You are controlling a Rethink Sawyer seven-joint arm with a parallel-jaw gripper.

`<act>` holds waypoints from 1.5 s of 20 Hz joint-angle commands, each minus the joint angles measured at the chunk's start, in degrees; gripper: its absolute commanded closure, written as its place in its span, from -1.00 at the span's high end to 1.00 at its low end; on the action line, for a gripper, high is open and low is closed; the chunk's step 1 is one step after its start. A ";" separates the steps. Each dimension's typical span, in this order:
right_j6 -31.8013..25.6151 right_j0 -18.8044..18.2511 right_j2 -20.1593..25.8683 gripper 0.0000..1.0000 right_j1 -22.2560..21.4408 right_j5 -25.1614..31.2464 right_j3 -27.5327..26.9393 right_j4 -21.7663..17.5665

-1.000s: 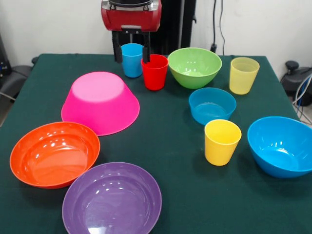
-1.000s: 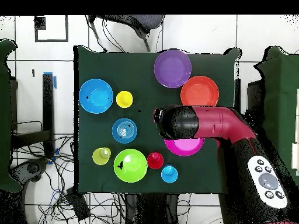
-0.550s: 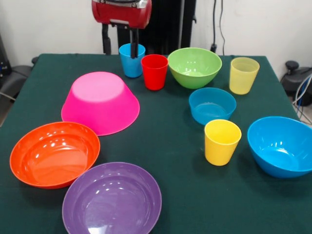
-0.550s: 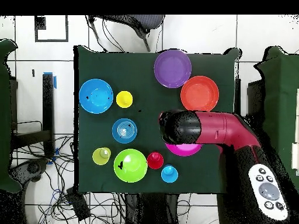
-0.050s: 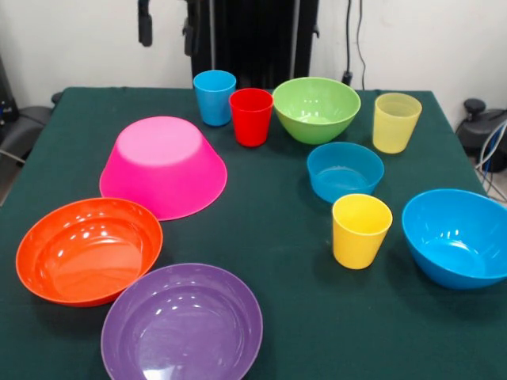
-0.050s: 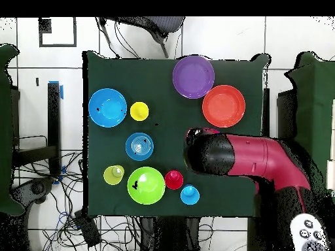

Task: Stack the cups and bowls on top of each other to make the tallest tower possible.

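Black and empty, my two fingers point(image 5: 144, 22) hang parted at the top edge of the front view, gripper point(image 5: 166, 20) raised well above the upturned glossy pink plastic bowl point(image 5: 162, 165) that will be the tower's base. Nothing is stacked on it yet, so I judge I am between picks: next comes a descent onto a rim, perhaps of the smooth blue plastic tumbler point(image 5: 215, 96) or the red tumbler point(image 5: 251, 115) just beside it. Round, slick orange point(image 5: 87, 249) and purple point(image 5: 182, 321) bowls sit open side up on the dark green cloth-covered table point(image 5: 277, 229).
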 commanded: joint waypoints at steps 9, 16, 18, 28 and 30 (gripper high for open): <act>2.33 2.76 -1.22 1.00 -1.67 -1.76 5.00 -0.77; 9.07 5.29 -2.67 1.00 6.58 -7.81 3.28 0.14; 7.17 5.21 -2.49 1.00 9.63 -8.35 2.80 -1.13; -0.07 3.75 -1.80 1.00 6.80 -7.76 6.56 -1.28; -4.95 0.26 1.64 1.00 5.31 -6.55 8.74 0.29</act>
